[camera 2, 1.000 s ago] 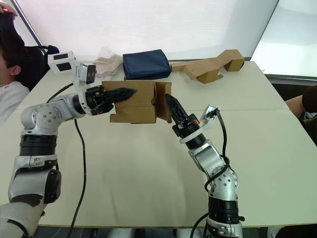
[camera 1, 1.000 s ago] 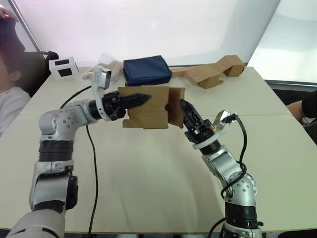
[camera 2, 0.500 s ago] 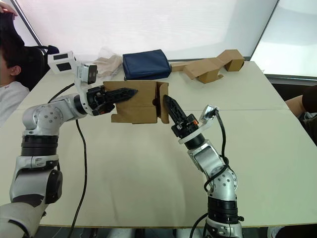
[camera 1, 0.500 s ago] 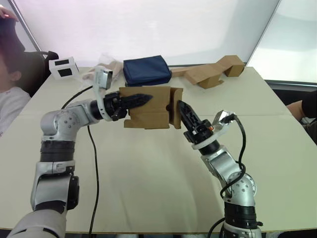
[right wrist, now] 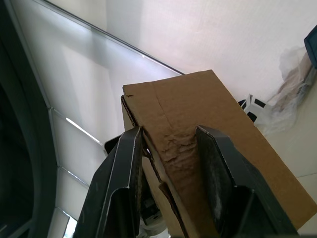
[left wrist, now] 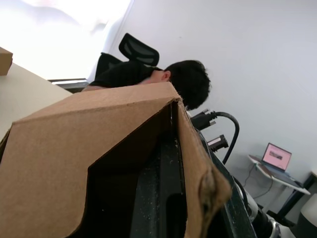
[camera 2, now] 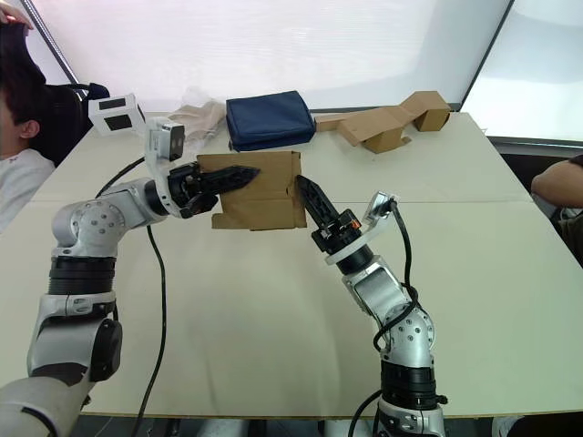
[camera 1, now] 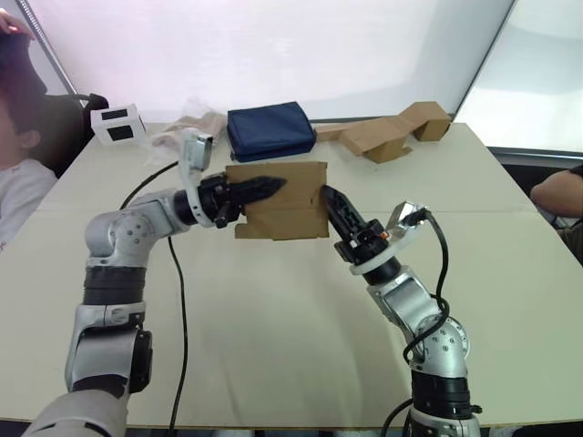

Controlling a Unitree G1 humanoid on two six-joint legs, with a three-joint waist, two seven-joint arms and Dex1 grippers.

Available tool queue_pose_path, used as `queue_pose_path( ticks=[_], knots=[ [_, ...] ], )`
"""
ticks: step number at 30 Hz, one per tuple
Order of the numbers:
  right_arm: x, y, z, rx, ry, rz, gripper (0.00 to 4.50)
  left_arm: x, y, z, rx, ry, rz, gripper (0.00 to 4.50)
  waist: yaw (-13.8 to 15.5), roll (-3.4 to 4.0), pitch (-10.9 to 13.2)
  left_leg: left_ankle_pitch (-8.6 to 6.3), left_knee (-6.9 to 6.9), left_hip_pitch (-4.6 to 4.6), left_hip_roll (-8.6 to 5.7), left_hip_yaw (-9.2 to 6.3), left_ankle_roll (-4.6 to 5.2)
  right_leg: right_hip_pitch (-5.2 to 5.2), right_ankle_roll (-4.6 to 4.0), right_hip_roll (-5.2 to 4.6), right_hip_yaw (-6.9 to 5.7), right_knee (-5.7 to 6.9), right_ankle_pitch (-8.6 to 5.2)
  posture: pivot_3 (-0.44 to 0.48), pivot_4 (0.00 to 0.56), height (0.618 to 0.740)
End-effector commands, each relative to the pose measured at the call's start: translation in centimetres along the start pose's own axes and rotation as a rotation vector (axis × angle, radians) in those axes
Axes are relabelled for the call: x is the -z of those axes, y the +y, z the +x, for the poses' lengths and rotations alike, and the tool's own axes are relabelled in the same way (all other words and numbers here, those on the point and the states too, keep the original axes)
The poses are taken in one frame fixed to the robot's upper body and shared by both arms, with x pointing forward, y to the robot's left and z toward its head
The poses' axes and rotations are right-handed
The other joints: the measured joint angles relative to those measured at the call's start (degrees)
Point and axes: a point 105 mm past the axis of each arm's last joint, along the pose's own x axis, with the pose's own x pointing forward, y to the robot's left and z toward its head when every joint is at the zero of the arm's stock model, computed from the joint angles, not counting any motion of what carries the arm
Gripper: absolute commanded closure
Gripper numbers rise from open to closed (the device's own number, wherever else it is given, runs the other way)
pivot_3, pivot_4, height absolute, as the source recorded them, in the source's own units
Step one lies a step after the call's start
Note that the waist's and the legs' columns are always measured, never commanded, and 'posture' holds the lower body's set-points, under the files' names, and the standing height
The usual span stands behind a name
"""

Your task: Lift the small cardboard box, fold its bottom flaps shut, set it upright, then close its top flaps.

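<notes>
Small cardboard box held in the air above the bench, in the middle of the scene, between the two claws and in front of the navy blue pouch. Lying on its side, long face toward the camera, one side flap jutting at the lower left corner.

Left claw reaching in from the box's left end, black fingers laid along the upper part of the front face; from the left wrist view, one finger sitting inside the open end, under the cardboard wall, so closed on that wall.

Right claw pressed against the box's right end, pointing up and away. In the right wrist view, two fingers apart, spread to either side of a crumpled brown flap, its creased cardboard between them; clamped or merely straddling, cannot tell.

Longer bent cardboard pieces lying at the far right of the bench, well apart from the box. White tag with black squares and crumpled plastic wrap at the far left corner. Person seated at the left edge; a second person's arm at the right edge.
</notes>
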Motion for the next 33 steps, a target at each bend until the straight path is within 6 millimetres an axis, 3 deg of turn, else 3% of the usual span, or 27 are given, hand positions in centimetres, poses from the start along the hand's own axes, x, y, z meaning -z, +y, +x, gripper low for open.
queue_pose_path(
  ticks=[1, 9, 19, 22, 24, 33],
  knots=[
    [1.0, 1.8, 0.9, -0.080, 0.043, -0.016, 2.81, -0.8, -0.8, 0.7, 0.034, -0.027, 0.050, 4.50, 0.02, 0.00, 0.00, 0.00, 0.00, 0.00, 0.00, 0.00, 0.00, 0.00, 0.00, 0.00, 0.00, 0.00, 0.00, 0.000, 0.150, 0.740],
    [1.0, 2.0, 0.8, -0.086, 0.041, -0.024, 2.81, -1.0, -0.4, 1.0, 0.018, -0.058, 0.048, 4.50, 0.00, 0.00, 0.00, 0.00, 0.00, 0.00, 0.00, -0.01, -0.01, 0.00, 0.00, -0.01, 0.00, 0.01, 0.00, 0.000, 0.150, 0.740],
    [-2.1, 1.3, -1.5, -0.017, 0.018, -0.138, 2.81, -2.2, -0.2, 0.2, 0.005, -0.082, 0.048, 4.50, 0.09, 0.00, 0.00, 0.00, 0.00, 0.00, -0.02, 0.00, -0.01, 0.00, 0.00, -0.01, 0.00, 0.00, 0.00, 0.000, 0.150, 0.740],
    [-2.2, 1.3, -1.7, -0.008, 0.016, -0.148, 3.51, -2.3, -0.2, 0.2, 0.004, -0.082, 0.048, 4.50, -0.06, 0.00, 0.00, 0.00, 0.00, 0.00, -0.01, 0.00, -0.01, 0.00, 0.00, 0.01, 0.00, 0.00, 0.00, 0.000, 0.150, 0.740],
    [-2.1, 1.1, -1.7, -0.002, 0.016, -0.152, 4.47, -2.3, -0.2, 0.1, 0.004, -0.083, 0.047, 4.50, -0.06, 0.00, 0.00, 0.00, 0.00, 0.01, 0.00, 0.00, -0.01, 0.00, 0.00, 0.02, 0.00, 0.01, 0.00, 0.000, 0.150, 0.740],
    [0.2, 0.4, -0.8, 0.013, 0.118, -0.196, 4.49, -2.2, -0.1, 0.4, 0.010, -0.078, 0.045, 4.50, 0.02, 0.00, 0.00, 0.00, 0.00, 0.00, -0.01, 0.00, -0.01, 0.00, 0.00, 0.01, 0.00, 0.01, 0.00, 0.000, 0.150, 0.740]
  ],
)
